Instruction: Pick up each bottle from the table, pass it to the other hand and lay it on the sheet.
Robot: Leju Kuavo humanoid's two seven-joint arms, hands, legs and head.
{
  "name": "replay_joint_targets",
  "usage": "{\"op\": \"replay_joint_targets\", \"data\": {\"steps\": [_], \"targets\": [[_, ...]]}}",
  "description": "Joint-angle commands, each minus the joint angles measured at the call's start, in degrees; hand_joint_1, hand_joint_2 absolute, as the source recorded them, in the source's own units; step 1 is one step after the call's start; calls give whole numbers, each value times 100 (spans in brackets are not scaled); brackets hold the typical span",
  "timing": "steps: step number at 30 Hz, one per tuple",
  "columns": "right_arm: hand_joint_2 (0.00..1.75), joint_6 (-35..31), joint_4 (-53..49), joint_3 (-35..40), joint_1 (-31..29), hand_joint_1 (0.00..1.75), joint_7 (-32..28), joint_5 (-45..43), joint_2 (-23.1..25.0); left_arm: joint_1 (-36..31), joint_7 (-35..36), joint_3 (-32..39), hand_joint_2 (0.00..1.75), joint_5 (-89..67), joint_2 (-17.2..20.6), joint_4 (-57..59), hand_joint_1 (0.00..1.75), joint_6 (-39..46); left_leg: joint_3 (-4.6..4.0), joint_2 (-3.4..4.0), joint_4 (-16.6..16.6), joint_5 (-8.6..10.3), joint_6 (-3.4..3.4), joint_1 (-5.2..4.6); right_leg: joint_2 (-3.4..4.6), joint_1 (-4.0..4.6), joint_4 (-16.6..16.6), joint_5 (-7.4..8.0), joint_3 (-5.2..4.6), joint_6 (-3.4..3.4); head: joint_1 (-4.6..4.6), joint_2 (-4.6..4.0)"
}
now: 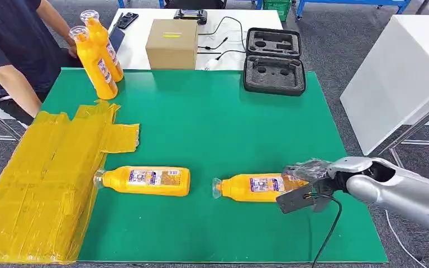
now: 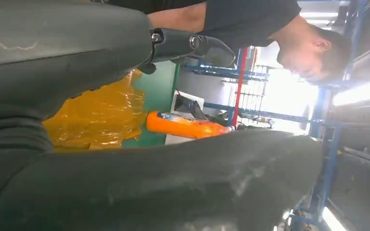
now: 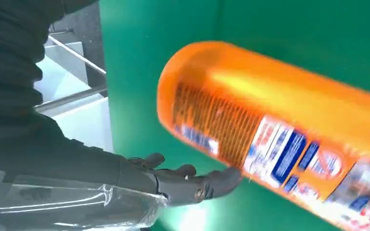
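Right, my right robot hand [image 1: 307, 181] sits at the base end of the nearest bottle [image 1: 254, 187], fingers [image 3: 192, 185] spread beside it, nothing gripped yet as far as I can judge. That bottle lies flat on the green counter [image 1: 212, 123], cap toward a second lying bottle [image 1: 145, 181], which is near the yellow sheet [image 1: 44, 184], the drop spot. Two more bottles [image 1: 98, 56] stand at the far corner by a person [image 1: 11, 56]. My left robot hand [image 2: 101, 159] fills its wrist view; I cannot tell its state
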Motion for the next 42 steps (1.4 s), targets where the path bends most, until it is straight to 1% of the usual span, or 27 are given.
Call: {"op": "replay_joint_targets", "data": {"steps": [1, 2, 7, 10, 13, 15, 17, 18, 20, 23, 24, 26, 27, 28, 29, 30, 31, 33, 34, 35, 36, 37, 38, 39, 40, 41, 42], "targets": [[175, -281, 386, 318, 168, 0, -169, 204, 205, 184, 77, 220, 0, -23, -390, -187, 0, -13, 38, 13, -17, -8, -27, 13, 4, 12, -23, -3, 39, -11, 2, 0], [175, -281, 386, 318, 168, 0, -169, 204, 205, 184, 77, 220, 0, -23, -390, -187, 0, -13, 15, 7, -8, -3, -11, 5, 3, 5, -12, 1, 16, -4, 2, 0], [175, -736, 617, 317, 561, 0, -302, 458, 312, 369, 159, 383, 0, -44, -560, -382, 0, -77, 41, 19, -21, -6, -28, 15, 9, 15, -30, 3, 42, -11, 2, 0], [175, -1281, 818, 134, 1113, 0, -353, 814, 365, 464, 213, 507, 0, -82, -694, -513, 0, -111, 47, 13, -23, -7, -27, 15, 3, 15, -32, 1, 49, -10, -2, 0], [175, -1589, 1273, -647, 2123, 0, -406, 1588, 799, 492, 316, 693, 0, -154, -941, -701, 0, -137, 43, 3, -25, -3, -18, 17, -2, 16, -37, 3, 49, -8, 0, 0], [175, -1607, 1674, -1299, 2774, 0, -407, 2207, 1287, 568, 410, 828, 0, -251, -1113, -864, 0, -190, 29, 1, -17, -4, -15, 18, -5, 16, -29, 4, 38, -7, 2, 0], [175, -1598, 1972, -1754, 3169, 0, -415, 2660, 1649, 645, 508, 921, 0, -315, -1205, -966, 0, -246, 76, 28, -46, -11, -38, 31, 15, 28, -62, 6, 83, -16, 6, 0], [175, -1600, 2039, -1869, 3266, 0, -410, 2814, 1741, 662, 539, 949, 0, -329, -1238, -990, 0, -269, 23, 16, -19, -9, -17, 21, 10, 17, -26, 5, 38, -8, 6, 0], [175, -1594, 2171, -2130, 3476, 0, -423, 3029, 1933, 679, 612, 993, 0, -334, -1258, -1029, 0, -316, 68, 52, -37, -24, -39, 37, 39, 32, -54, 13, 74, -14, 2, 0], [175, -1572, 2302, -2422, 3740, 0, -414, 3321, 2194, 588, 672, 1007, 0, -328, -1244, -1009, 0, -328, 119, 52, -44, -46, -62, 92, 49, 53, -103, 10, 143, -32, 7, 0], [175, -1569, 2319, -2530, 3832, 0, -391, 3446, 2287, 535, 687, 1007, 0, -323, -1232, -1001, 0, -325, 174, 73, -37, -70, -78, 136, 68, 97, -125, -6, 193, -49, 7, 0], [175, -1545, 2276, -2706, 3992, 0, -306, 3618, 2429, 472, 721, 1008, 0, -323, -1279, -1025, 0, -313, 202, 96, -21, -112, -111, 186, 80, 147, -148, -30, 185, -109, 13, 0], [175, -1534, 2252, -2759, 4035, 0, -293, 3671, 2457, 469, 733, 1009, 0, -327, -1293, -1034, 0, -310, 187, 109, -34, -92, -114, 187, 81, 148, -167, -9, 169, -106, 11, 0], [175, -1526, 2237, -2774, 4054, 0, -285, 3689, 2468, 466, 737, 997, 0, -329, -1302, -1043, 0, -311, 249, 141, -11, -159, -98, 207, 89, 176, -150, -60, 224, -103, 9, 0], [175, -1526, 2237, -2774, 4054, 0, -285, 3689, 2468, 466, 737, 997, 0, -329, -1302, -1043, 0, -311, 164, 142, -4, -125, -98, 207, 81, 170, -150, -53, 144, -107, 9, 0], [175, -1526, 2237, -2774, 4054, 0, -285, 3689, 2468, 466, 737, 997, 0, -329, -1302, -1043, 0, -311, 184, 176, 9, -171, -105, 229, 90, 198, -130, -165, 208, -125, 11, 0], [175, -1526, 2237, -2774, 4054, 0, -285, 3689, 2468, 466, 737, 997, 0, -329, -1302, -1043, 0, -311, 133, 179, 20, -167, -116, 231, 85, 207, -122, -185, 156, -121, 13, 0], [175, -1502, 2200, -2820, 4071, 0, -289, 3723, 2452, 484, 736, 997, 0, -330, -1311, -1058, 0, -307, 273, 241, 4, -182, -135, 264, 94, 224, -124, -287, 287, -130, 15, 0], [175, -1502, 2200, -2820, 4071, 0, -289, 3723, 2452, 484, 736, 997, 0, -330, -1311, -1058, 0, -307, 209, 237, 11, -162, -142, 253, 82, 216, -116, -265, 219, -126, 13, 0], [175, -1469, 2192, -2880, 4090, 0, -307, 3761, 2453, 485, 741, 1005, 0, -335, -1315, -1052, 0, -303, 261, 275, -19, -161, -143, 254, 86, 215, -140, -233, 256, -151, 11, 0], [175, -1469, 2192, -2880, 4090, 0, -307, 3761, 2453, 485, 741, 1005, 0, -335, -1315, -1052, 0, -303, 204, 281, -28, -129, -133, 246, 80, 204, -151, -164, 204, -141, 9, 0], [175, -1469, 2185, -2878, 4111, 0, -294, 3769, 2498, 478, 741, 995, 0, -335, -1328, -1059, 0, -304, 264, 312, -46, -136, -122, 239, 83, 190, -193, 5, 253, -99, 9, 0], [175, -1472, 2194, -2942, 4184, 0, -236, 3835, 2577, 466, 756, 981, 0, -349, -1376, -1089, 0, -310, 234, 318, -38, -130, -124, 235, 79, 179, -201, 89, 228, -75, 4, 0], [175, -1469, 2214, -3079, 4279, 0, -189, 3951, 2682, 432, 785, 966, 0, -384, -1418, -1098, 0, -323, 200, 309, -28, -125, -124, 227, 66, 173, -186, 52, 206, -113, 9, 0], [175, -1460, 2208, -3218, 4374, 0, -166, 4040, 2749, 419, 813, 963, 0, -418, -1445, -1098, 0, -339, 193, 313, -38, -117, -125, 226, 65, 174, -194, 69, 225, -127, 7, 0], [175, -1458, 2162, -3318, 4443, 0, -139, 4079, 2772, 389, 830, 945, 0, -436, -1455, -1079, 0, -350, 252, 345, -19, -145, -128, 243, 91, 193, -182, 50, 281, -135, 9, 0], [175, -1439, 2007, -3478, 4529, 0, -94, 4124, 2741, 366, 850, 939, 0, -460, -1470, -1063, 0, -364, 217, 321, -13, -134, -131, 235, 70, 187, -176, 53, 242, -133, 9, 0]]}}
